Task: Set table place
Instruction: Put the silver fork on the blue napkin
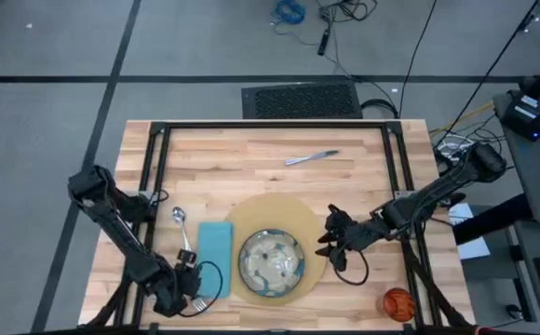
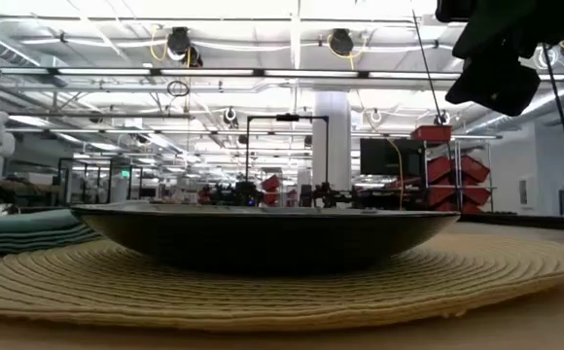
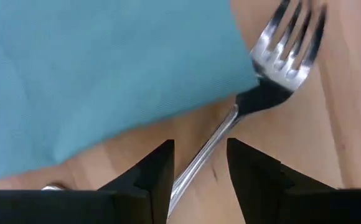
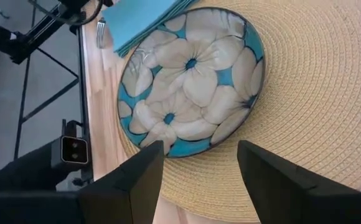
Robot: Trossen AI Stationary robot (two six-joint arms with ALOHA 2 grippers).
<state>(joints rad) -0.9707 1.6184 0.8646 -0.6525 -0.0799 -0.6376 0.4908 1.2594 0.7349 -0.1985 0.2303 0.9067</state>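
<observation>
Placemat (image 1: 293, 216): round, woven tan, lying near the front middle of the table (image 1: 251, 158).
Dish (image 1: 272, 263): on the front part of the placemat; blue inside with pale flowers, dark outside in the low view.
Napkin (image 1: 214, 259): teal, folded, flat on the table just left of the placemat, its edge touching or nearly touching the mat.
Fork (image 3: 274, 50): on the bare wood at the napkin's front left corner, tines just beside the cloth, handle running back between the left fingers.
Spoon (image 1: 181, 226): left of the napkin, bowl toward the back.
Knife (image 1: 310, 157): alone toward the back, well apart from the mat.
Cup (image 1: 398, 303): orange, near the front right corner.
Left pincer (image 3: 199, 171): low at the front left, fingers slightly spread astride the fork handle, not yet clamped.
Right pincer (image 1: 327, 236): spread wide, empty, above the placemat's right edge, facing the dish.
</observation>
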